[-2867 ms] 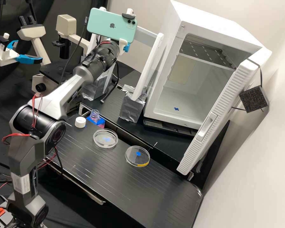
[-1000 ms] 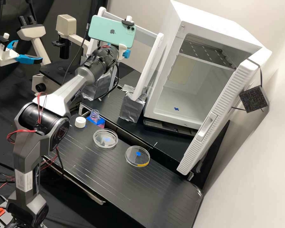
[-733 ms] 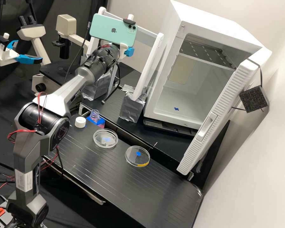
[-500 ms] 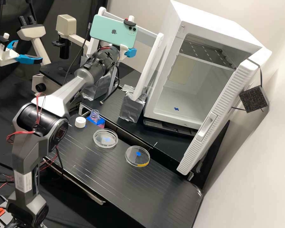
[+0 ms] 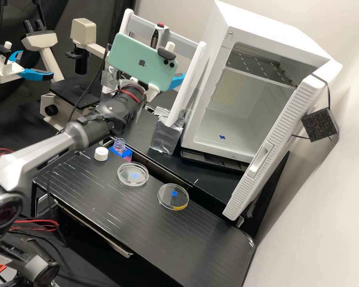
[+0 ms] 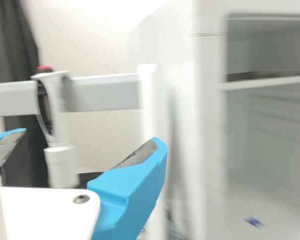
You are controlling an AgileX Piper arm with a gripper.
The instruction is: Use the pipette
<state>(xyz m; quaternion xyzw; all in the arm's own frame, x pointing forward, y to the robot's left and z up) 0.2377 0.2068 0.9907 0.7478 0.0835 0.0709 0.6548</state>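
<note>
1. Dark grey arm (image 5: 95, 123): extends over the left side of the black bench (image 5: 195, 239), forearm sloping up toward the rack. A mint-green smartphone (image 5: 143, 61) is mounted at the wrist.
2. Petri dish with a yellow mark (image 5: 173, 196): flat on the bench; blue is seen through the clear plastic.
3. Second Petri dish (image 5: 133, 174): flat, well apart from the gripper, near the first dish but not touching it; blue likewise shows through.
4. White screw cap (image 5: 101, 154): on the bench, near the clear bottle.
5. Clear bottle (image 5: 119, 145): upright and open-necked, at the bench's rear edge beside blue tape (image 5: 127, 152).
6. Gripper (image 5: 177, 81): raised above bench level, in front of the rack. The wrist view shows its two blue fingers (image 6: 135, 175) spread wide, grey pads facing each other, with nothing in their grasp.
7. Pipette (image 5: 160, 25): upright, red button uppermost, seated in a white holder (image 6: 60, 165) on the crossbar (image 5: 141, 26) of the white rack (image 5: 186, 85). It is apart from the fingers; the wrist view shows it beyond the gap between them.
8. White cabinet (image 5: 193, 119): to the right of the rack, door (image 5: 275, 147) open. Inside are a perforated shelf (image 5: 259, 65) and a blue mark (image 5: 223, 136) on the floor.
</note>
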